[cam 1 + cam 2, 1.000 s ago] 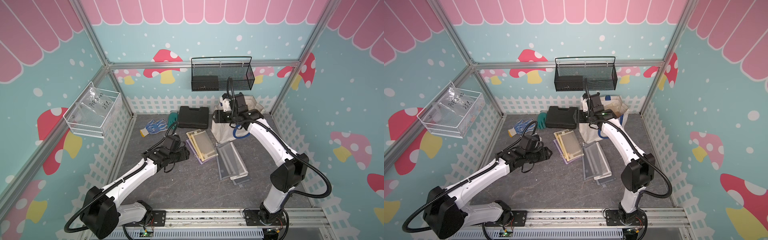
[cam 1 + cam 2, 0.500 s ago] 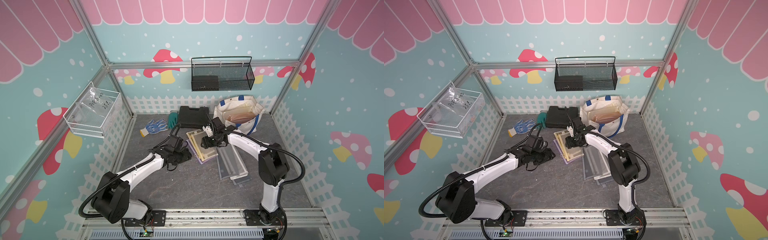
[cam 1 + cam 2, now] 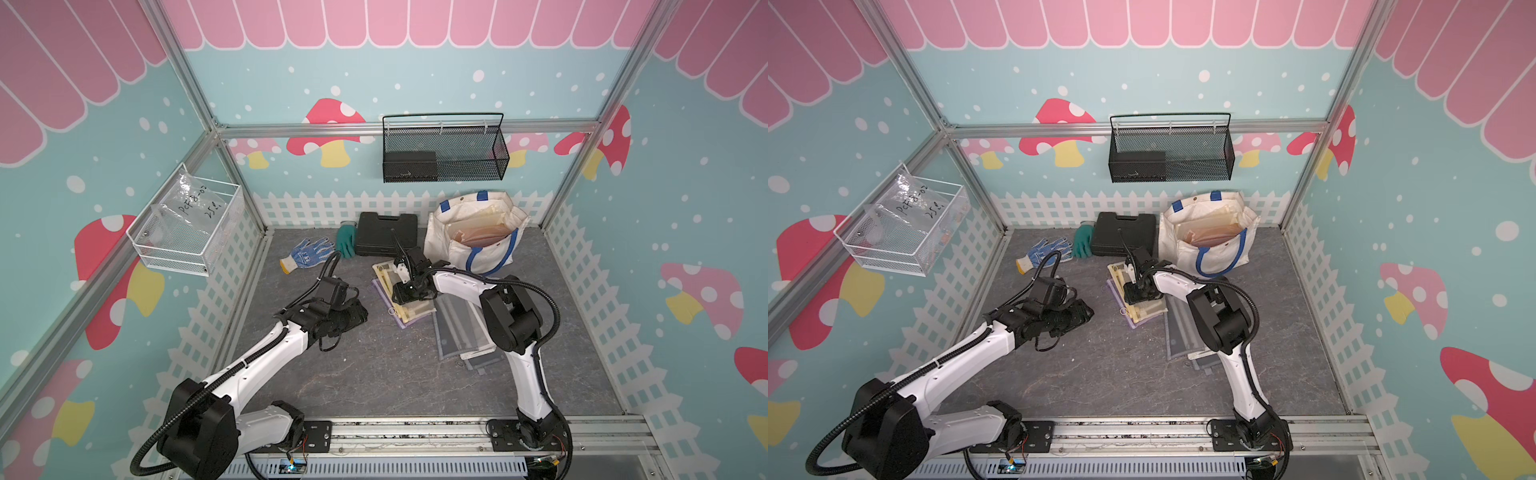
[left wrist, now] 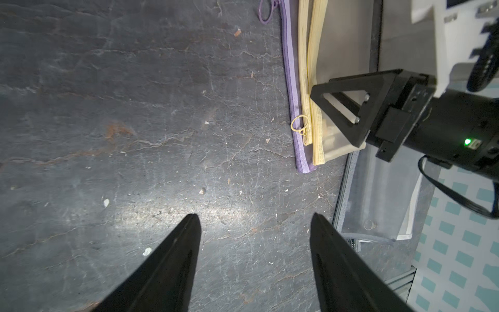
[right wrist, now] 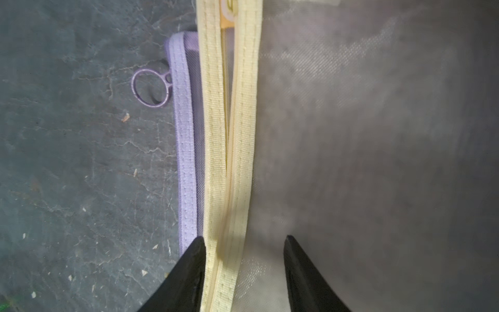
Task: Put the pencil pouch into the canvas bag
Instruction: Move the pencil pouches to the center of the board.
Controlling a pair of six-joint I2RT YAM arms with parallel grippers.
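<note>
**A:** Largest first, please. What's here?

**B:** Item one: the grey stone-look table. Item two: the canvas bag. It is cream with blue handles and stands upright at the back, mouth open upward, with flat amber-tinted sheets inside. It shows in both top views.

**A:** On the walls?

**B:** A black mesh basket hangs on the back wall above the bag. A white wire basket on the side wall holds a clear plastic bag.

**A:** Around the bag?

**B:** A black hard case sits just beside it, along the fence. Overlapping grey mesh pouches lie nearer the rail. The yellow mesh pencil pouch lies flat on a purple mesh pouch, in front of the bag and near it but apart. The right arm's wrist hangs over the yellow pouch and hides its middle from above.

**A:** Smaller lots?

**B:** A green glove lies against the case, with a blue-dotted work glove just beside it.

**A:** The pincers?

**B:** The right gripper has its fingers apart, straddling the yellow pouch's zipper edge without pinching it. The left gripper has its fingers wide apart over bare table, empty, short of the pouches.

**A:** Smallest?

**B:** A purple ring pull lies on the table beside the purple edge. A yellow ring pull rests on that edge.
</note>
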